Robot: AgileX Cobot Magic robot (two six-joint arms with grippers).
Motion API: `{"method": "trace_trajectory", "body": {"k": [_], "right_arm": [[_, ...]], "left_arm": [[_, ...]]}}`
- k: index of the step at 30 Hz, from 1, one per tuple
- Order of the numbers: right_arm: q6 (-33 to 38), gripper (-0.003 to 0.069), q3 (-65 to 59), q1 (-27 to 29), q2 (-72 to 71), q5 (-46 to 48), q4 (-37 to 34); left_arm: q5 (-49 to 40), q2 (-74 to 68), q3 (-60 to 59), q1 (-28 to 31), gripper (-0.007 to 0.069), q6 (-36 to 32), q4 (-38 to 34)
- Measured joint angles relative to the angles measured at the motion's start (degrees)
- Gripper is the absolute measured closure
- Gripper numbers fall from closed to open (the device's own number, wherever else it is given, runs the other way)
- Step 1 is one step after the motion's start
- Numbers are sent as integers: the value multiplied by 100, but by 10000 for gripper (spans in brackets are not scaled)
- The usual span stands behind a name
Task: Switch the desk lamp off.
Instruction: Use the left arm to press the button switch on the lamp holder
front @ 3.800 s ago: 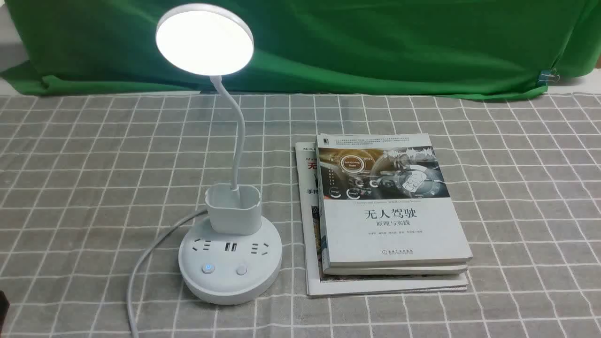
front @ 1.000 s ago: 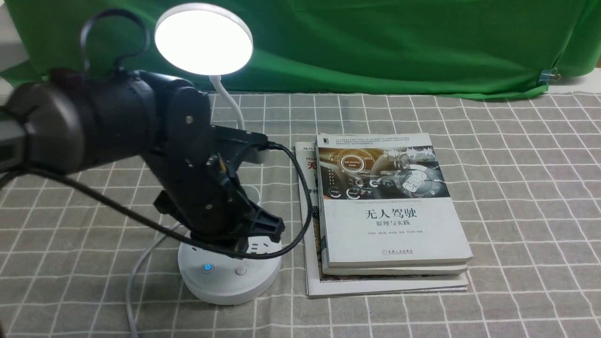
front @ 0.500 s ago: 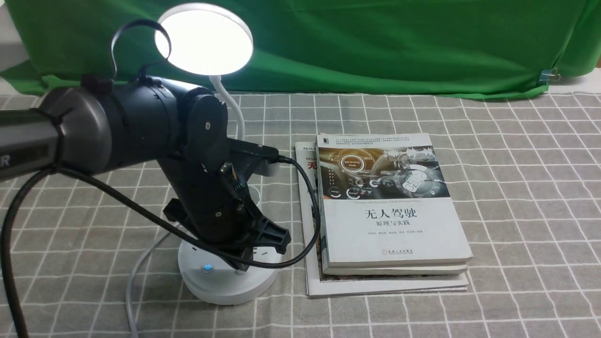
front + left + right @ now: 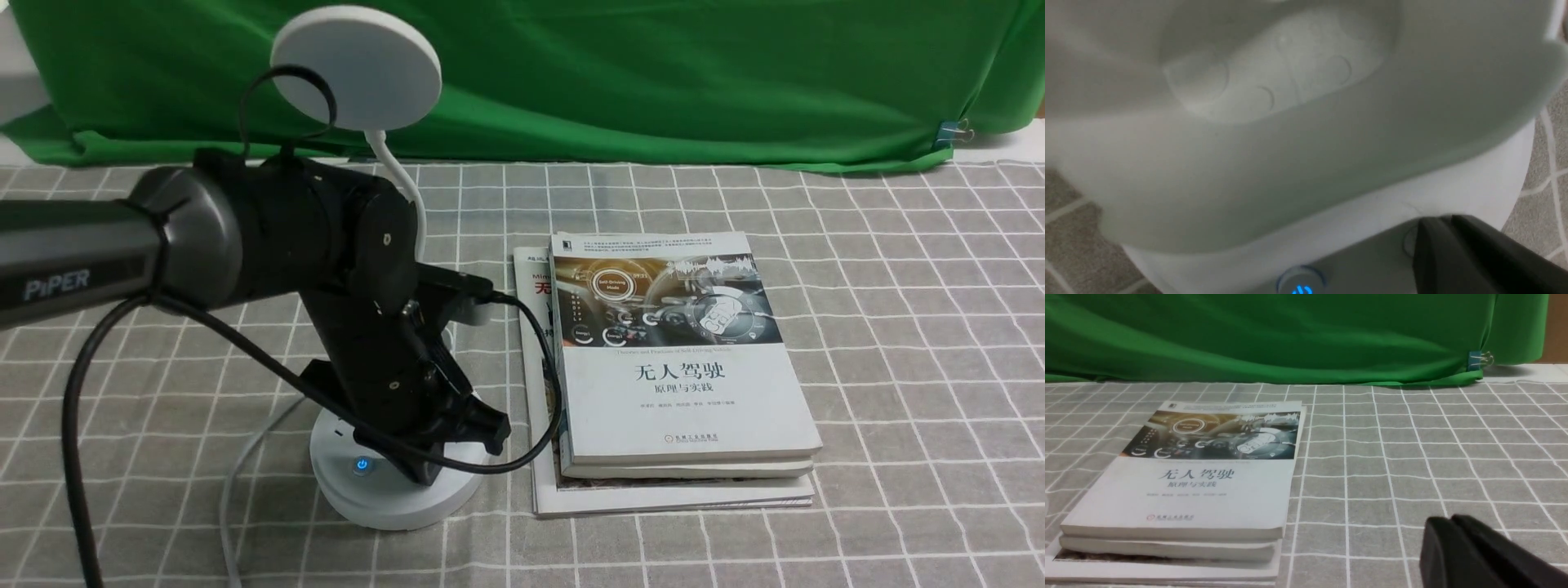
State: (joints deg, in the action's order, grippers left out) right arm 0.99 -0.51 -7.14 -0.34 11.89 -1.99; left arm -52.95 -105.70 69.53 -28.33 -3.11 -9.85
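Observation:
The white desk lamp stands left of centre. Its round disc head [image 4: 356, 65] is dark, on a thin bent neck [image 4: 402, 178]. Its round base [image 4: 384, 494] shows a blue-lit button [image 4: 360, 466]; the second button lies under my left gripper [image 4: 423, 475], which is shut, empty, with its tips down on the base. In the left wrist view the shut tips [image 4: 1437, 222] touch the right-hand button [image 4: 1410, 241], below the cup holder [image 4: 1290, 155]; the blue button [image 4: 1300, 288] is beside them. My right gripper [image 4: 1443, 522] is shut and empty above the cloth, right of the books.
A stack of books [image 4: 682, 367] lies right of the lamp base, also in the right wrist view [image 4: 1188, 486]. The lamp's white cord [image 4: 237, 482] runs off the front left. Grey checked cloth [image 4: 898, 327] covers the table; a green drape [image 4: 653, 73] hangs behind.
The lamp head has gone from lit to dark. My left arm came in from the left and lowered its shut tips onto the right-hand button on the base.

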Motion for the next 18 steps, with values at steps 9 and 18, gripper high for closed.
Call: {"method": "trace_trajectory", "body": {"k": [9,18], "right_arm": [[0,622,0,0,0,0,0],[0,622,0,0,0,0,0]], "left_arm": [[-60,477,-30,-7,606,37,192],[57,396,-30,-18,606,43,140]]}}
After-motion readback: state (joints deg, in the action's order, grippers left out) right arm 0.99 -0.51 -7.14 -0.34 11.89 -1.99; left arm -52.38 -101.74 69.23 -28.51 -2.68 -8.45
